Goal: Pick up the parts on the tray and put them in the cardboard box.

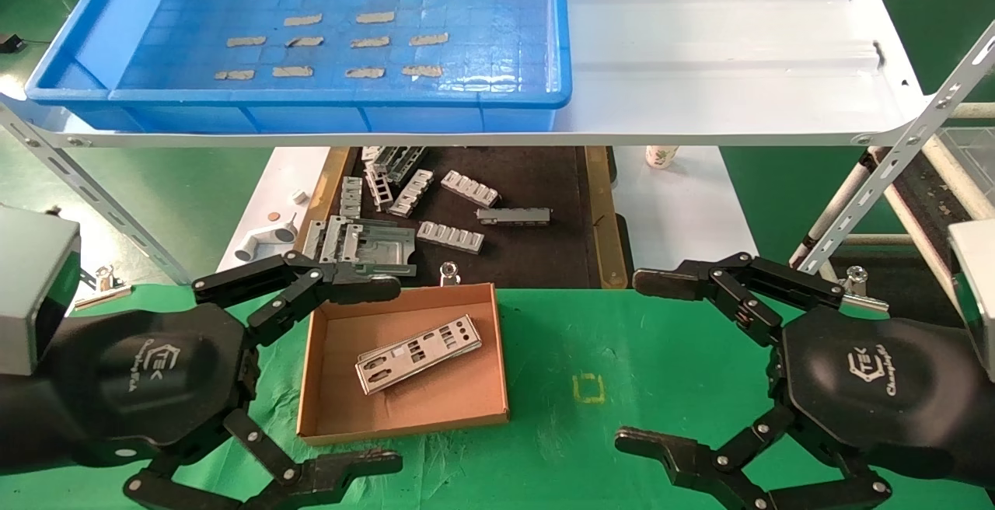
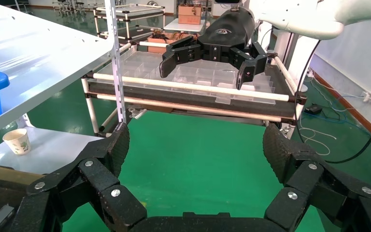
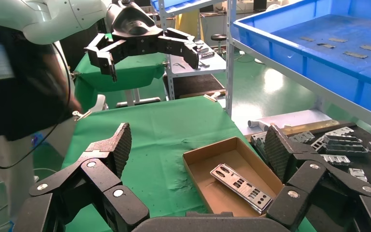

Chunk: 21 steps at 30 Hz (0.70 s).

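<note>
The blue tray (image 1: 116,94) sits on the white shelf at the back left, and only tan tape strips show on its gridded floor. The cardboard box (image 1: 307,370) rests on the green cloth in front of me. One silver punched part (image 1: 417,353) lies flat and slanted inside it. My left gripper (image 1: 389,374) hangs open beside and partly over the box's left side, holding nothing. My right gripper (image 1: 636,362) is open over bare cloth to the right of the box. The right wrist view shows the box (image 3: 207,152) and the part (image 3: 241,187) past its open gripper (image 3: 198,140).
Chunky grey ribbed brackets (image 1: 466,187) lie on a dark wood-rimmed surface below the shelf. A paper cup (image 1: 661,156) stands to their right. Slanted metal shelf struts (image 1: 894,160) flank both sides. A clear compartment case (image 2: 207,77) sits on a rack at the far right.
</note>
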### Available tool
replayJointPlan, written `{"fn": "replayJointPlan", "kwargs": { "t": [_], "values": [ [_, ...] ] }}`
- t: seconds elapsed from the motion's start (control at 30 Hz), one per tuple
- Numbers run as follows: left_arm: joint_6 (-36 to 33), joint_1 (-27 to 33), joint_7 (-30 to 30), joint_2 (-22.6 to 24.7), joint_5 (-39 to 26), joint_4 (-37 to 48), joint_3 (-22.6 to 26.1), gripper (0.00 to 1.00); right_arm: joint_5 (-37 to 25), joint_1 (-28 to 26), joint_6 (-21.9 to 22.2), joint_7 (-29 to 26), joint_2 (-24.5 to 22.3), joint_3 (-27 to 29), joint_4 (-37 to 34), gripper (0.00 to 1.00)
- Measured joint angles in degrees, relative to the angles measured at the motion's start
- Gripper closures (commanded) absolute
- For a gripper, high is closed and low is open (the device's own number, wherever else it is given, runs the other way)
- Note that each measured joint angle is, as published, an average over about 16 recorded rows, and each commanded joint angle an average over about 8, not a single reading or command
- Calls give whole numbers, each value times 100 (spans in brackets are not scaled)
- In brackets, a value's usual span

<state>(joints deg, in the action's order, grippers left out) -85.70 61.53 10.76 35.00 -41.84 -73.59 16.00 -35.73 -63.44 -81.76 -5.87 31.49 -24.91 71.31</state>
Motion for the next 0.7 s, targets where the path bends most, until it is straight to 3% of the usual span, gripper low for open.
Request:
{"fn": "replayJointPlan", "kwargs": {
  "t": [0.7],
  "values": [
    [7, 6, -3, 6, -9, 8, 8, 0, 0, 0, 0, 0, 0, 0, 0, 0]
  ]
}}
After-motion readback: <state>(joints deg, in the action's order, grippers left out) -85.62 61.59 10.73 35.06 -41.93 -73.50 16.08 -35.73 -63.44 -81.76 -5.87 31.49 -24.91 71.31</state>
